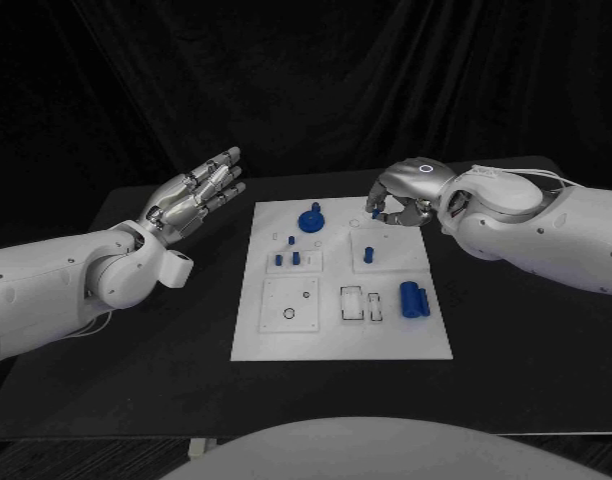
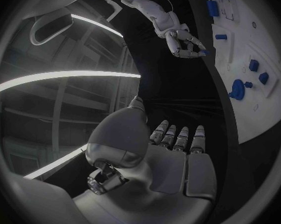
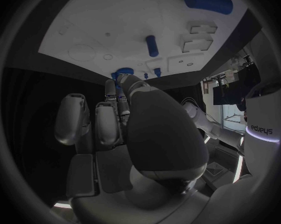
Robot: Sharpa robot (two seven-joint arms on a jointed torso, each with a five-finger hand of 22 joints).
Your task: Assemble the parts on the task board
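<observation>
The robot's silver right hand hovers at the far right edge of the flat white task board, its fingers curled in and pinching a small blue part at their tips. Other blue parts stand on the board, among them a round knobbed blue piece near the far end and a short blue cylinder lying toward the right (beside two outlined slots). The left hand is held up beside the board's left edge with fingers straight, apart and holding nothing, above the matte black table that sits against dark curtains.
</observation>
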